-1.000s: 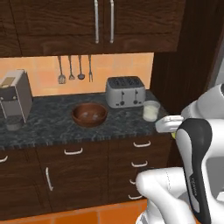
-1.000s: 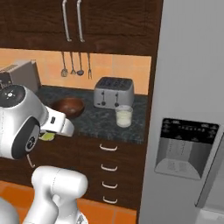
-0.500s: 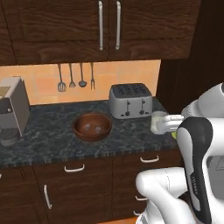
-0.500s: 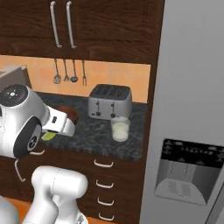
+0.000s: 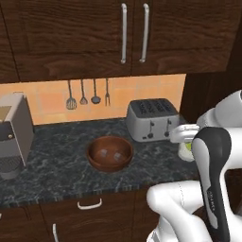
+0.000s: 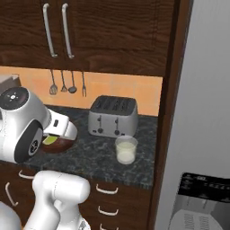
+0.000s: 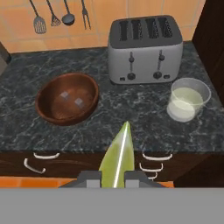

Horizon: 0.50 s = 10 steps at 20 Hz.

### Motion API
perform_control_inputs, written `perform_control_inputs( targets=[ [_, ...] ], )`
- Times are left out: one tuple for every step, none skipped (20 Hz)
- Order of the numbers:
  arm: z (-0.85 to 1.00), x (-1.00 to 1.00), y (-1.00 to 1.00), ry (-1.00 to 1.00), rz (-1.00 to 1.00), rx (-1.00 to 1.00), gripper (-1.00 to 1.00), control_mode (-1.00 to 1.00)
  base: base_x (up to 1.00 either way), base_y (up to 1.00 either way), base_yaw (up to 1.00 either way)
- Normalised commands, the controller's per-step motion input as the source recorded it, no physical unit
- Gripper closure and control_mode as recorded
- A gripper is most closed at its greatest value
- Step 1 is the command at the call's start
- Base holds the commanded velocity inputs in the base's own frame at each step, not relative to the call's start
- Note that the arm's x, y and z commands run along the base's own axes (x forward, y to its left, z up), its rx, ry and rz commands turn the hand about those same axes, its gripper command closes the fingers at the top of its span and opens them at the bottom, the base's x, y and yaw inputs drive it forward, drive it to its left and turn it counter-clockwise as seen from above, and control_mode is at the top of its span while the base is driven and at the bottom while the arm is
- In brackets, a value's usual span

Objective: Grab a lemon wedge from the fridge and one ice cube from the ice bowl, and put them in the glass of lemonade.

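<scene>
Lemon wedge (image 7: 118, 159) was in hand: jaws nearly shut, clamped on its wide end, the pointed tip sticking forward between the fingertips (image 7: 89, 179) in the hand view. The gripper (image 7: 114, 178) hung out in front of the table's front edge, above the drawer pulls, not yet over the stone top. So the first part, fetching the wedge from the fridge (image 6: 202, 134), looked done; the grey fridge door stood at the right of the right base view, beyond the dark cabinet panel. Glass (image 7: 188, 99) sat near the table's right end, just in front of the toaster (image 7: 145, 43) and a little right of it, with pale liquid low in it and nothing yellow-green floating there. Bowl (image 7: 67, 98) sat left of the glass, toward the middle of the table, well apart from it, with two pale cubes (image 7: 71, 98) on its bottom. Judged remaining: carry the wedge right and forward over the glass rim and release; then take one cube from the bowl and drop it into the glass too. Roughly a third along, by my reckoning.
</scene>
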Motion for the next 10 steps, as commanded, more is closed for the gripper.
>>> perform_control_inputs(
  targets=[
    [0.0,0.0,0.0,0.0,0.0,0.0,1.0,1.0,0.54,0.5,-0.07],
    [0.0,0.0,0.0,0.0,0.0,0.0,1.0,1.0,0.42,0.56,-0.08],
    [0.0,0.0,0.0,0.0,0.0,0.0,1.0,1.0,0.24,0.59,-0.13],
    [0.0,0.0,0.0,0.0,0.0,0.0,1.0,1.0,0.29,0.54,-0.14],
    [0.0,0.0,0.0,0.0,0.0,0.0,1.0,1.0,0.37,0.51,-0.14],
    [0.0,0.0,0.0,0.0,0.0,0.0,1.0,1.0,0.47,0.47,-0.13],
    [0.0,0.0,0.0,0.0,0.0,0.0,1.0,1.0,0.51,0.36,-0.12],
    [0.0,0.0,0.0,0.0,0.0,0.0,1.0,1.0,0.29,0.0,-0.06],
    [-0.04,0.23,0.0,0.01,-0.02,0.0,1.0,-1.0,0.0,0.0,0.0],
    [-0.07,0.29,0.0,0.03,-0.02,0.0,1.0,-1.0,0.0,0.0,0.0]
  ],
)
